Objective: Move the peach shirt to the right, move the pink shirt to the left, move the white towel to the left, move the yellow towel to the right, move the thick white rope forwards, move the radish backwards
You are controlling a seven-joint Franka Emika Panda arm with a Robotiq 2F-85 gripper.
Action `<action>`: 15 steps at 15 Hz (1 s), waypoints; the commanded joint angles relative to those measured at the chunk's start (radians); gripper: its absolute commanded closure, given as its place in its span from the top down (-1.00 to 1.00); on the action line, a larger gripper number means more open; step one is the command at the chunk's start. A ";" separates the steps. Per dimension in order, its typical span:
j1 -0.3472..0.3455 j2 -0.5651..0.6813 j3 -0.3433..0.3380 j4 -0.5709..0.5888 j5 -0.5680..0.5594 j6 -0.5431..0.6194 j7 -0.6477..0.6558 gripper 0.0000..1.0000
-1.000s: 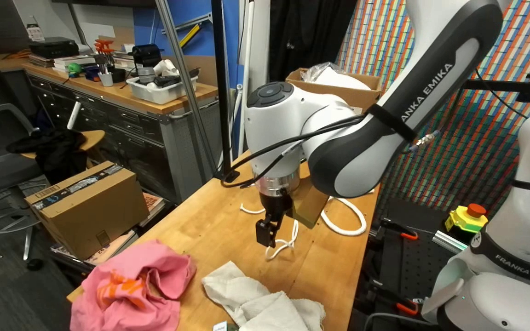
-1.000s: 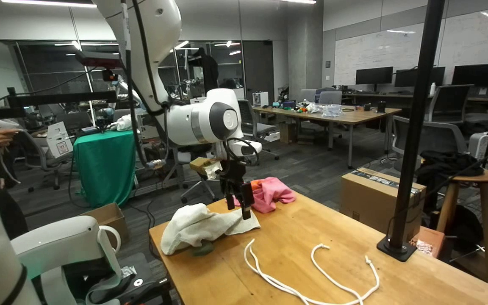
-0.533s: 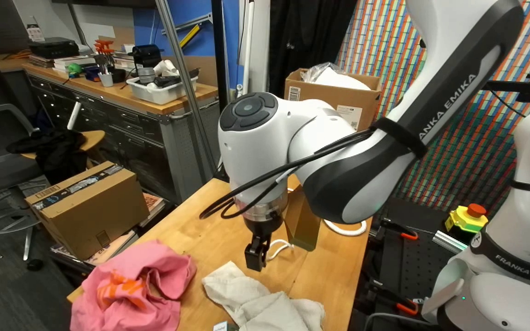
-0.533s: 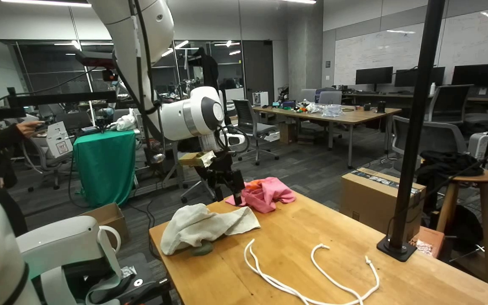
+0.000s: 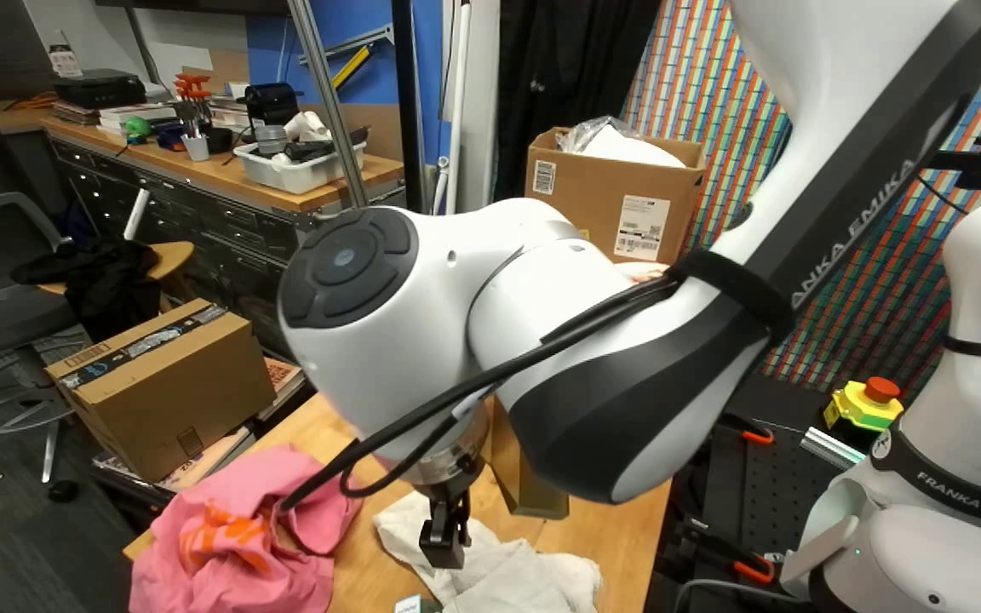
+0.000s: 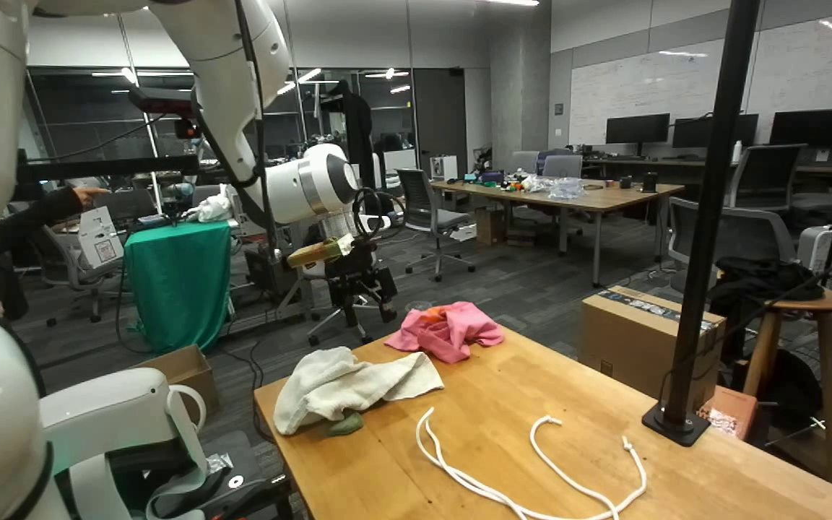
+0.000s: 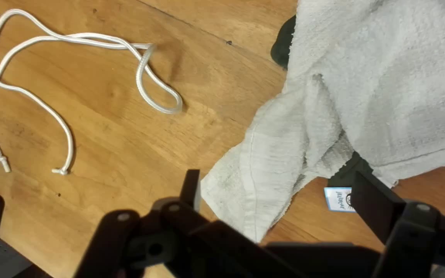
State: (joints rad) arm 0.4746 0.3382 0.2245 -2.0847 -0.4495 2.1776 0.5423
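Note:
My gripper (image 5: 444,545) hangs above the table with its fingers apart and nothing held, as the wrist view also shows of the gripper (image 7: 276,181). Below and between the fingers lies a corner of the crumpled white towel (image 7: 392,85). In an exterior view the gripper (image 6: 369,314) is beyond and higher than the white towel (image 6: 351,386), not touching it. The bright pink shirt (image 5: 243,545) with orange patches is bunched at the table edge beside the towel. The thick white rope (image 6: 484,491) lies looped on the wood. The peach shirt, yellow towel and radish are hidden or out of view.
A dark green object (image 6: 346,424) pokes out from under the towel; a printed tag (image 7: 337,199) shows beside its dark green part. A black pole (image 6: 698,253) stands on the table (image 6: 553,404). Part of another white arm (image 5: 925,511) is alongside. A cardboard box (image 5: 163,392) sits beyond the edge.
My arm has travelled from over the rope side of the table to the towel, toward the end where the cloths lie. The gripper has stayed open. Towel, shirt and rope have not moved.

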 commanded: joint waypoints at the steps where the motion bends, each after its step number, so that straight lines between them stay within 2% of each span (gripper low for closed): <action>1: 0.053 0.078 0.026 0.173 -0.011 -0.201 -0.110 1.00; 6: 0.130 0.152 0.044 0.322 -0.034 -0.334 -0.171 1.00; 11: 0.199 0.220 0.033 0.453 -0.015 -0.406 -0.222 1.00; 15: 0.253 0.297 0.018 0.542 -0.013 -0.432 -0.215 1.00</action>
State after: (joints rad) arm 0.6824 0.5611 0.2602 -1.6488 -0.4646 1.7957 0.3447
